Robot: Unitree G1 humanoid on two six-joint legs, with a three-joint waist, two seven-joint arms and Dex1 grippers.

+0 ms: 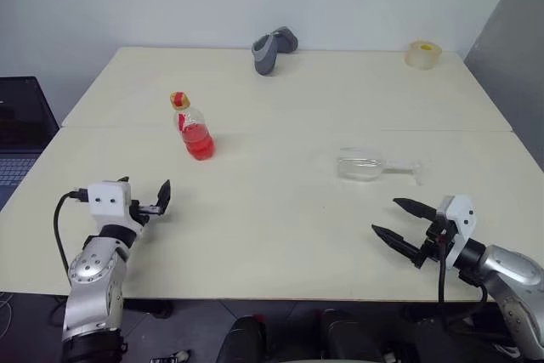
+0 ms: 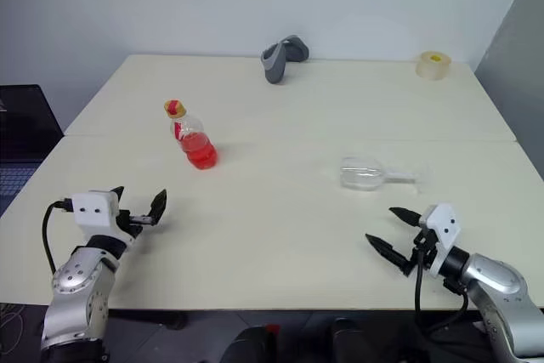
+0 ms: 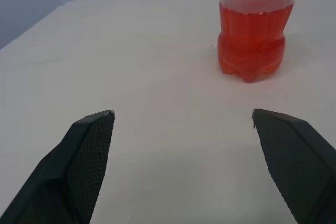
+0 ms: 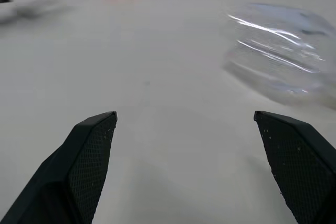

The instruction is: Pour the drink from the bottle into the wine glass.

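bottle (image 1: 195,131) upright on counter (image 1: 280,227), capped, drink (image 1: 200,142) low | wine glass (image 1: 366,165) lying right of bottle | left end effector (image 1: 145,196) near bottle, wide open, empty | right end effector (image 1: 398,221) in front of glass, wide open, empty

In the left wrist view the bottle (image 3: 257,30) is cut off at the top edge, so its neck and cap are out of frame. In the right wrist view the glass (image 4: 286,53) is blurred and runs off the right edge; the bottle at the top edge shows just its red base.
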